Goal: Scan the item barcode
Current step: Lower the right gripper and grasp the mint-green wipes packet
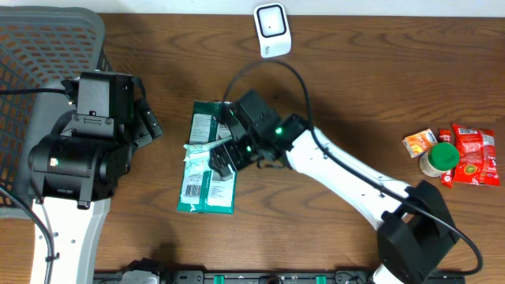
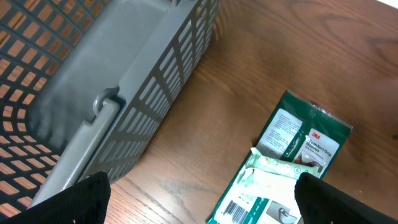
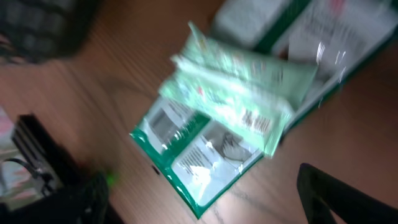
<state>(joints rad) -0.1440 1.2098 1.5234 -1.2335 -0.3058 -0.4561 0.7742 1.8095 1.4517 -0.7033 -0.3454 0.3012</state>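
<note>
Right by the near edge of the wooden surface [image 1: 379, 95] stand the bases of the left arm [image 1: 79, 154] and the right arm [image 1: 347, 173]. The right arm reaches across toward the middle. Its right pincer [image 3: 202, 177] hangs over a small pile of packets, fingers spread wide with nothing gripped between them; its wrist view is blurred. The left pincer [image 2: 202, 193] is likewise released, its fingers well apart and empty, and it hovers between the basket and the pile.

The pile lies flat at the middle of the surface. In it is a single long green packet [image 1: 207, 196]. A pale mint pouch [image 1: 203, 155] is crumpled across the middle of the green packet. A barcode [image 1: 192, 188] faces up on the white label at the near end of the green packet.

On the right side, well apart from the pile, an orange packet [image 1: 418, 142], a green-lidded tub [image 1: 440, 158] and red packets [image 1: 473, 154] are bunched together. A grey mesh basket [image 1: 47, 47] fills the far left corner. At the far edge, beyond the pile, the white scanner [image 1: 272, 30] stands alone.
</note>
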